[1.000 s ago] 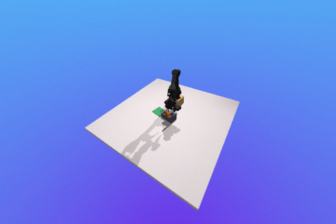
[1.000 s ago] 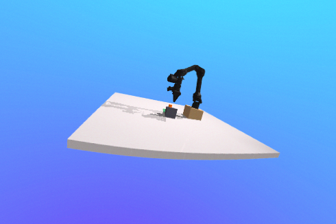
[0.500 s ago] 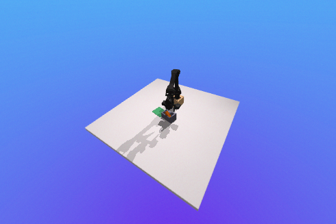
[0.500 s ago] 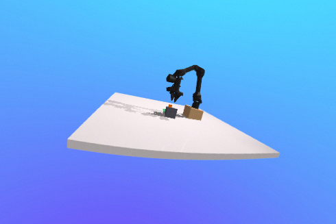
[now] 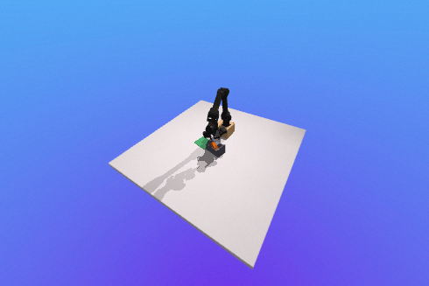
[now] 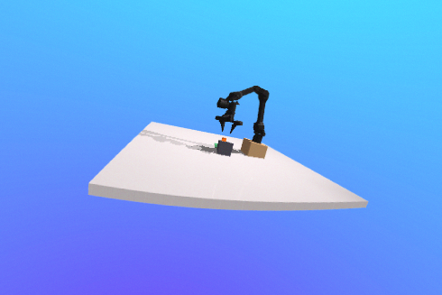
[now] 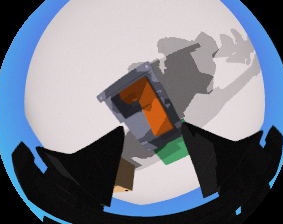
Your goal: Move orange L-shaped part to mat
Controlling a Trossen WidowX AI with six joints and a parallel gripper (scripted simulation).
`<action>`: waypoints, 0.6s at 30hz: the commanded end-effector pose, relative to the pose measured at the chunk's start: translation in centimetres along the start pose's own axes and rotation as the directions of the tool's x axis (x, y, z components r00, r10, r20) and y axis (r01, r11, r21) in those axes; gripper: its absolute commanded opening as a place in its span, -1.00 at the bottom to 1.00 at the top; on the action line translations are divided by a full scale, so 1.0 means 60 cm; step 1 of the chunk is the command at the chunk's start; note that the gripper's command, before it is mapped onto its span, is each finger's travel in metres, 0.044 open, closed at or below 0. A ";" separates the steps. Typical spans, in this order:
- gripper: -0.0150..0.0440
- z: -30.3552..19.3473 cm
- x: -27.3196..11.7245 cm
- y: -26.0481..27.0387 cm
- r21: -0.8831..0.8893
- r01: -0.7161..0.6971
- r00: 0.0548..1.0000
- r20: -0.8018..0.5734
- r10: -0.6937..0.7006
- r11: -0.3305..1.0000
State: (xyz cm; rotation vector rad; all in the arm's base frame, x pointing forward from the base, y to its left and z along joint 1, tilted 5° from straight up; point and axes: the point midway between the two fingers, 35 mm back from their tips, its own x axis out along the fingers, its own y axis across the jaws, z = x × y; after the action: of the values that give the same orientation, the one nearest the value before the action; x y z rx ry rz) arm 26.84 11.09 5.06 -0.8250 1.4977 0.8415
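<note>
A tan block (image 5: 229, 130) (image 6: 253, 148) (image 7: 124, 176) sits on the pale desk (image 5: 258, 174) (image 6: 180, 175) (image 7: 67, 75), whose surface carries long grey shadows, against a blue-violet background.

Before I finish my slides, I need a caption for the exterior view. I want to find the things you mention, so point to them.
Open tool (image 6: 227, 132) above the tilted orange part (image 6: 224, 139) in its tray (image 6: 225, 148).
</note>
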 end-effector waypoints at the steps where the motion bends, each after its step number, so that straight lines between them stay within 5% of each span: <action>1: 0.46 -0.038 -0.010 -0.022 -0.474 0.026 1.000 0.012 -0.023 0.880; 18: 0.46 -0.038 0.040 -0.023 -0.474 0.026 1.000 0.012 -0.023 0.880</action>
State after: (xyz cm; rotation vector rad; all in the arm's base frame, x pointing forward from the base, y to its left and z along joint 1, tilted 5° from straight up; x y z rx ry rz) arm 27.05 8.58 4.16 -1.1872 1.2775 1.2036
